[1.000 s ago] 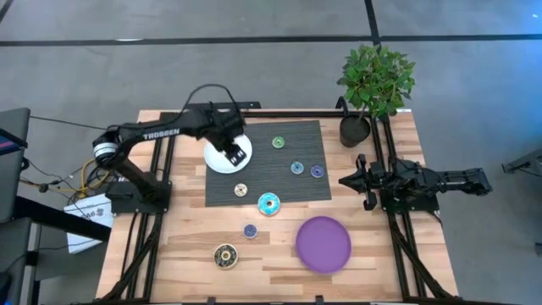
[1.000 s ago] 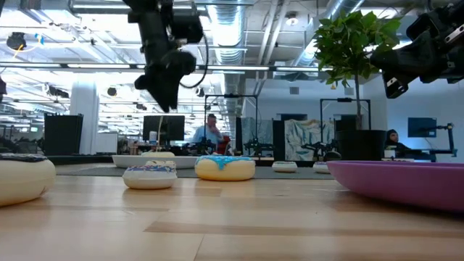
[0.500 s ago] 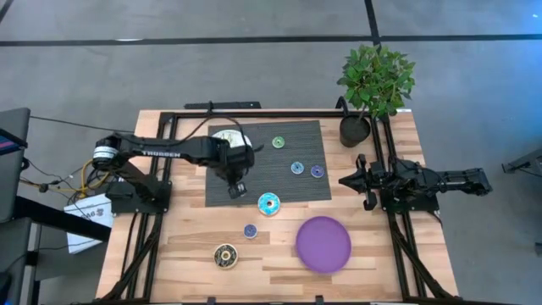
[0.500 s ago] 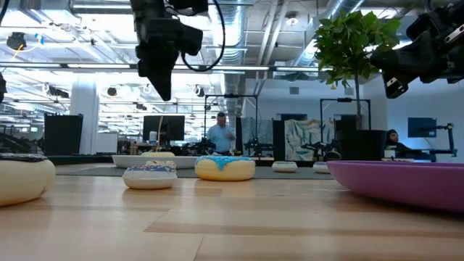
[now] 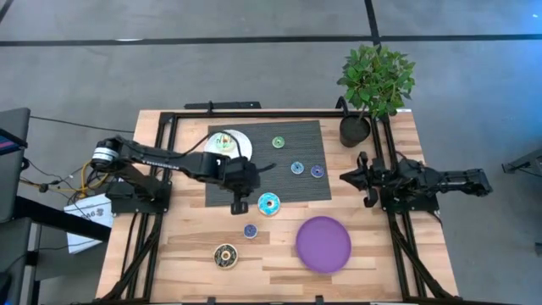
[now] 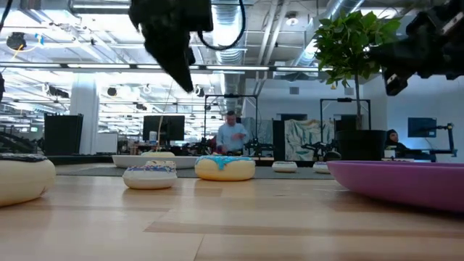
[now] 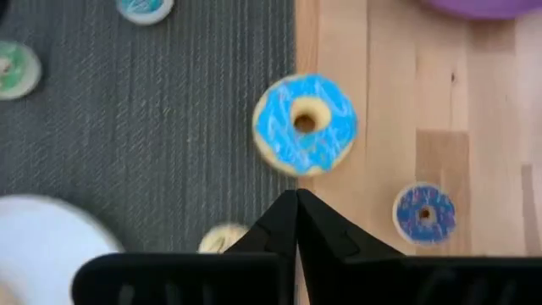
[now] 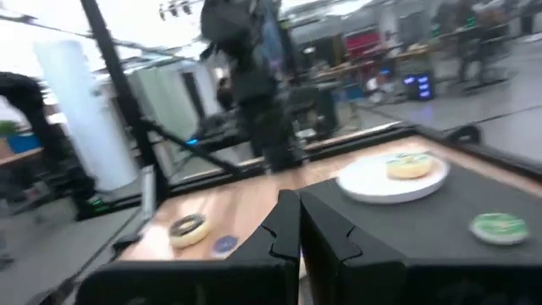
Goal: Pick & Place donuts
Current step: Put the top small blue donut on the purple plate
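Note:
My left gripper [image 5: 240, 204] [image 7: 296, 196] is shut and hangs well above the table [image 6: 187, 81], over the near edge of the dark mat [image 5: 288, 186]. Just beyond its fingertips lies the teal-iced donut [image 5: 268, 203] [image 7: 305, 124]. A cream donut [image 7: 222, 239] shows partly under the fingers. A blue donut [image 5: 250, 230] and a brown one [image 5: 224, 254] lie on the bare wood. Green [image 5: 278, 142], teal [image 5: 296, 168] and purple [image 5: 317, 171] donuts lie on the mat. One donut [image 5: 223, 142] sits on the white plate [image 5: 241, 135]. My right gripper [image 5: 342, 180] [image 8: 298, 207] waits shut at the table's right side.
The purple plate [image 5: 323, 244] lies on the wood near the table's near right. A potted plant [image 5: 373, 85] stands at the far right corner. Black frame rails run along the table's left, right and far sides. A person stands in the room behind the table [image 6: 230, 138].
My left arm has swung from above the white plate toward the near edge and somewhat right, across the mat, and now hovers beside the teal donut. The white plate and the donut on it have come into view.

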Tool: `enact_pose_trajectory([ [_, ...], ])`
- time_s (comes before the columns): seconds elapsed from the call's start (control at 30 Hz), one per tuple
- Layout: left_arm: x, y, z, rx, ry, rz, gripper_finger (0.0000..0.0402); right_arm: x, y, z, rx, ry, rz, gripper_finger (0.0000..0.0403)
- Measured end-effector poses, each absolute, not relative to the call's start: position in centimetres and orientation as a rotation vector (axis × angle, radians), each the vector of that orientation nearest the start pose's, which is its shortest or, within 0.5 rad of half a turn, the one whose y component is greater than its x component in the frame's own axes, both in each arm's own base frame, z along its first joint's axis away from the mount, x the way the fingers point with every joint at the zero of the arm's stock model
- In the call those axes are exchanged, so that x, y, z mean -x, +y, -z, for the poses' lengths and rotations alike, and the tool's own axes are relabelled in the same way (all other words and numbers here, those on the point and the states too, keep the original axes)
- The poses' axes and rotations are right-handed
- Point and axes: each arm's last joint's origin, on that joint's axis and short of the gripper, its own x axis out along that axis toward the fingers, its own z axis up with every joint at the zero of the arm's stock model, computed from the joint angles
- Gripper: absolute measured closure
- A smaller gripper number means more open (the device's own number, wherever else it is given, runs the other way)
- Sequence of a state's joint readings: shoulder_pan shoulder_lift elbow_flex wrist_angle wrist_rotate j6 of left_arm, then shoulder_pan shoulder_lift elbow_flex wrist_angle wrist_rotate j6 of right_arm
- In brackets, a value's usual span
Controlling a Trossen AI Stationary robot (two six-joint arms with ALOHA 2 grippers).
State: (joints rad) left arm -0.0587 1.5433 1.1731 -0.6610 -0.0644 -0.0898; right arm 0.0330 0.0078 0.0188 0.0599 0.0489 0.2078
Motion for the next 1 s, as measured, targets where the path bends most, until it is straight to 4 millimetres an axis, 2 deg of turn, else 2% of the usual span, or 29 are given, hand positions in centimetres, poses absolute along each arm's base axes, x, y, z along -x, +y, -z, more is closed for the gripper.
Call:
enact_pose_trajectory([
  [0.13, -29.9, -1.9, -22.5, 0.071, 0.911, 0.014, 0.0401, -9.4, 0.0, -19.4, -0.178, -0.12, 0.053, 0.0403],
  [0.23, -28.3, -1.7, -20.6, 0.118, 0.828, 0.036, 0.0401, -9.7, 0.0, -20.4, -0.172, -0.091, 0.084, 0.0403],
  [0.4, -24.9, -1.1, -19.7, 0.155, 0.713, 0.024, 0.0401, -11.4, -0.1, -22.3, -0.162, 0.003, 0.141, 0.0403],
  [0.6, -20.6, -0.7, -20.1, 0.146, 0.625, 0.006, 0.0401, -15.7, -0.4, -25.2, -0.141, 0.156, 0.234, 0.0403],
  [0.73, -18.0, -0.6, -20.2, 0.127, 0.557, -0.006, 0.0401, -19.1, -1.4, -27.4, -0.146, 0.29, 0.298, 0.0403],
  [0.83, -16.2, -0.5, -20.2, 0.126, 0.512, -0.015, 0.0401, -21.3, -2.5, -28.7, -0.202, 0.421, 0.368, 0.0403],
  [1.0, -14.6, -0.4, -20.8, 0.149, 0.426, -0.02, 0.0401, -24.2, -4.0, -29.8, -0.337, 0.645, 0.449, 0.0403],
])
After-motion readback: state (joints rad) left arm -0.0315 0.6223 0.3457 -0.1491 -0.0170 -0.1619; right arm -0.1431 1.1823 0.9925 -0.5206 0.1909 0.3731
